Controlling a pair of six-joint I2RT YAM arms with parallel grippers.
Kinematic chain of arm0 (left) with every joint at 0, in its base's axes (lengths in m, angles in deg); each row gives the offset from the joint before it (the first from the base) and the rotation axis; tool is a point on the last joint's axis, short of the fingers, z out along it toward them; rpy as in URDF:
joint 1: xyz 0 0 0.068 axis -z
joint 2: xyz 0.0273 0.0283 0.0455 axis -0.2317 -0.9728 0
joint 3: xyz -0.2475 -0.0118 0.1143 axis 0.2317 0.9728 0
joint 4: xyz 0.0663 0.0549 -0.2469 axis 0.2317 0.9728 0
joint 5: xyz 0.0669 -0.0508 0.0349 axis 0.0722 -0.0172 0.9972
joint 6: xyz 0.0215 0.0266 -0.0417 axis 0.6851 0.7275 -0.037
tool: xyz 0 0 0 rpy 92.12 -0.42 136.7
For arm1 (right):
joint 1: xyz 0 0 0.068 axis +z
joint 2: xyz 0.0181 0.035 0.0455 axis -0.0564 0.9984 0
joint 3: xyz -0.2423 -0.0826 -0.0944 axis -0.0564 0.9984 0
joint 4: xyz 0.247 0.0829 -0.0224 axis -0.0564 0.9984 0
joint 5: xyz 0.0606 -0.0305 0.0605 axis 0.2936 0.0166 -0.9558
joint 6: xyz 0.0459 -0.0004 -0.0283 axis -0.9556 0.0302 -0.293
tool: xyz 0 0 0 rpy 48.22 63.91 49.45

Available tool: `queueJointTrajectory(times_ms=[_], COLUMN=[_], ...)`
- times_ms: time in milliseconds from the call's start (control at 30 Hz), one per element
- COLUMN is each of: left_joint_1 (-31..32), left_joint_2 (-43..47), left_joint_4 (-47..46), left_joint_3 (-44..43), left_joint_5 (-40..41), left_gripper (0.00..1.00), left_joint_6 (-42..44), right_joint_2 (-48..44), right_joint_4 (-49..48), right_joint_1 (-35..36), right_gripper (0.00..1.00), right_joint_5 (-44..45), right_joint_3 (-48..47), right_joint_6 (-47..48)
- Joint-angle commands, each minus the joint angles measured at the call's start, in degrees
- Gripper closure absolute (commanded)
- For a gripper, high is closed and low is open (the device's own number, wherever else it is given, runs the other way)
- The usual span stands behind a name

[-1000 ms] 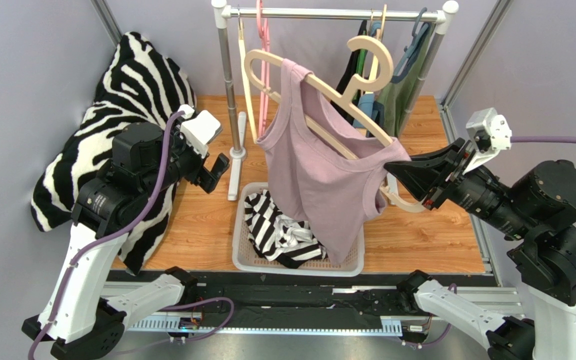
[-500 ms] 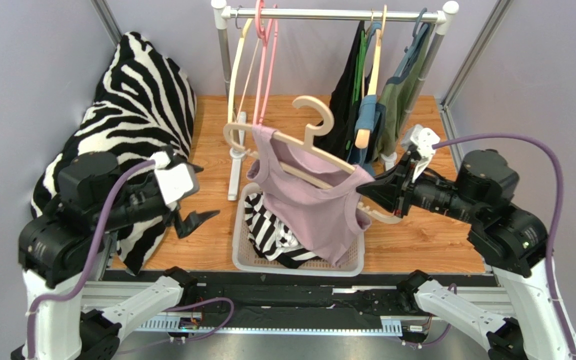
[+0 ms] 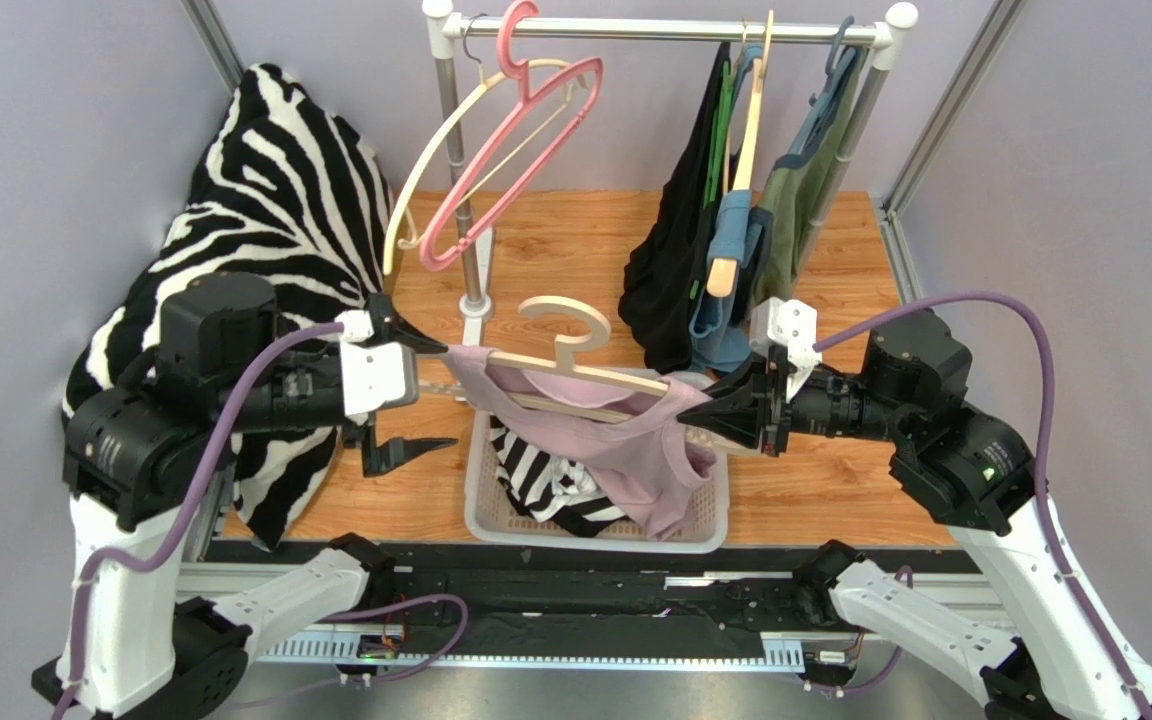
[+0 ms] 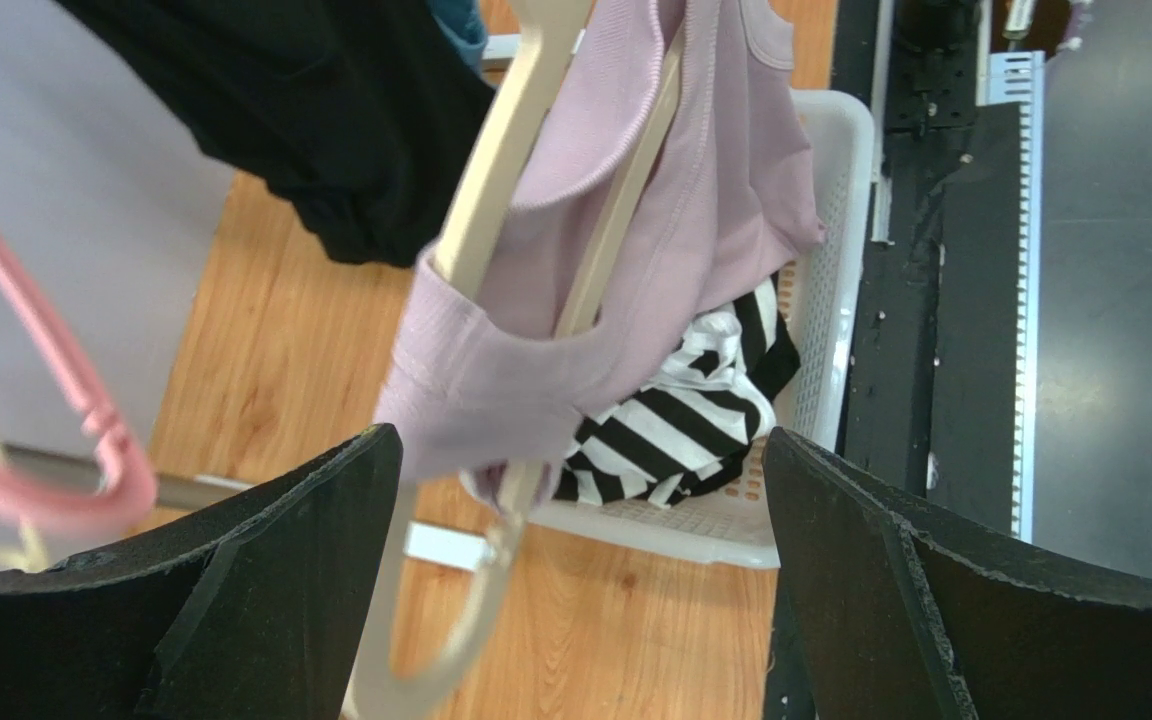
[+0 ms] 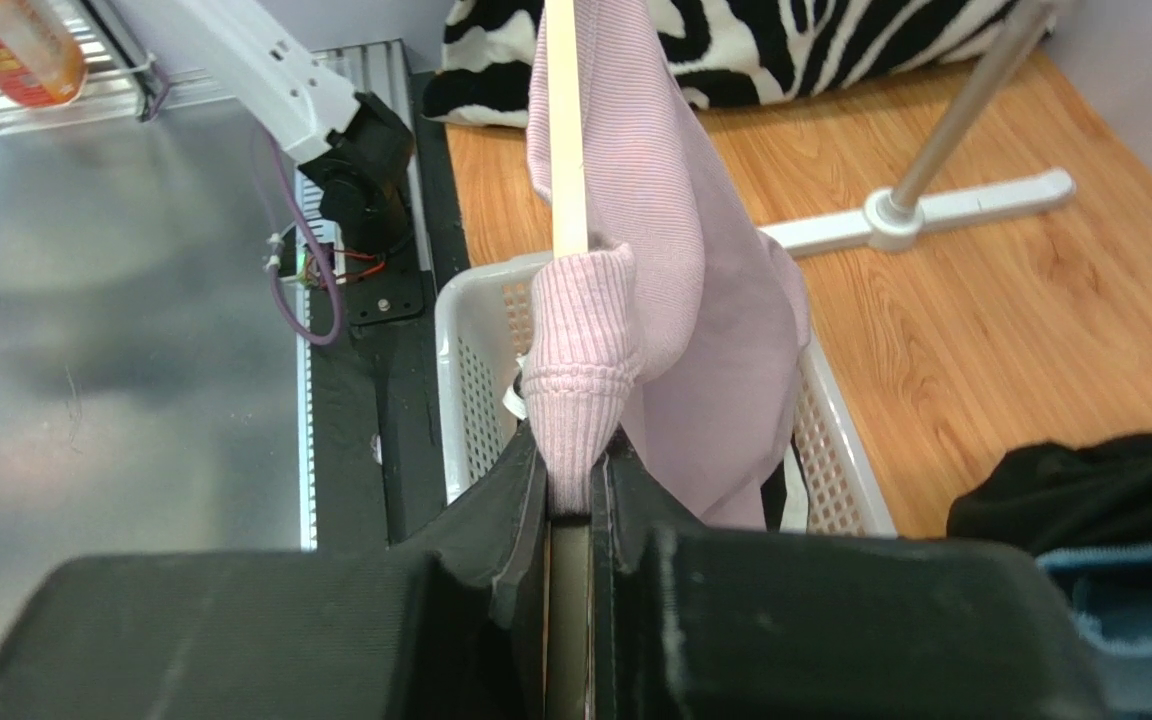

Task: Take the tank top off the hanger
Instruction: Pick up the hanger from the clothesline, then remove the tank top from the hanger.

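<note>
Directly over a basket (image 3: 612,537), right fingers (image 5: 492,510) pinch the tank top (image 3: 612,435) hanger (image 5: 564,120); left fingers (image 4: 297,570) gape.

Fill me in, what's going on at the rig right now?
The right gripper is shut on one end of the wooden hanger, holding it over the white basket with the pink tank top still draped on it. The left gripper, jaws wide open, sits at the hanger's other end with the strap between them, not gripping yet.
</note>
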Motion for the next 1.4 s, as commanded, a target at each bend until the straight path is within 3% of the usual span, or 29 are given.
queueJointTrajectory(times_ms=[0,267,467,567,700,867,967,1000,1300,1367], left_joint_1=[-0.2,-0.2,-0.2,-0.2,-0.2,-0.1,-0.2,-0.1,-0.1,-0.2], left_joint_2=[-3.7,-6.0,-5.8,-6.0,-6.9,-7.8,-8.4,-8.6,-5.3,-4.5], left_joint_4=[0.9,2.4,6.1,6.4,6.4,4.5,2.5,1.7,-4.8,-6.4], left_joint_3=[-3.7,-5.0,0.3,1.9,2.1,2.5,2.9,3.4,5.1,5.6], left_joint_5=[-7.0,-11.3,-16.1,-17.0,-16.7,-16.6,-16.3,-15.9,-8.8,-7.3], left_gripper=[0.01,0.01,0.02,0.12,0.42,0.54,0.85,1.00,1.00,1.00], left_joint_6=[5.2,6.6,8.9,9.0,8.7,7.4,5.2,4.4,-1.2,-3.0], right_joint_2=[-1.2,-1.0,0.0,1.0,1.7,2.0,2.4,2.5,0.4,-0.2], right_joint_4=[-5.9,-4.3,-6.2,-7.0,-7.8,-8.4,-9.7,-10.1,-14.1,-14.8], right_joint_1=[1.5,2.5,2.7,3.1,3.9,4.7,4.9,5.2,5.3,5.3], right_gripper=[1.00,1.00,1.00,1.00,1.00,1.00,1.00,1.00,1.00,0.93], right_joint_5=[-5.0,-5.5,-5.4,-5.3,-4.7,-4.0,-3.5,-3.2,6.3,9.0], right_joint_3=[-1.7,-2.0,-2.7,-3.1,-3.4,-4.0,-4.7,-4.9,-2.2,-1.4], right_joint_6=[4.4,5.4,5.5,5.5,5.5,6.2,6.0,5.8,4.6,3.9])
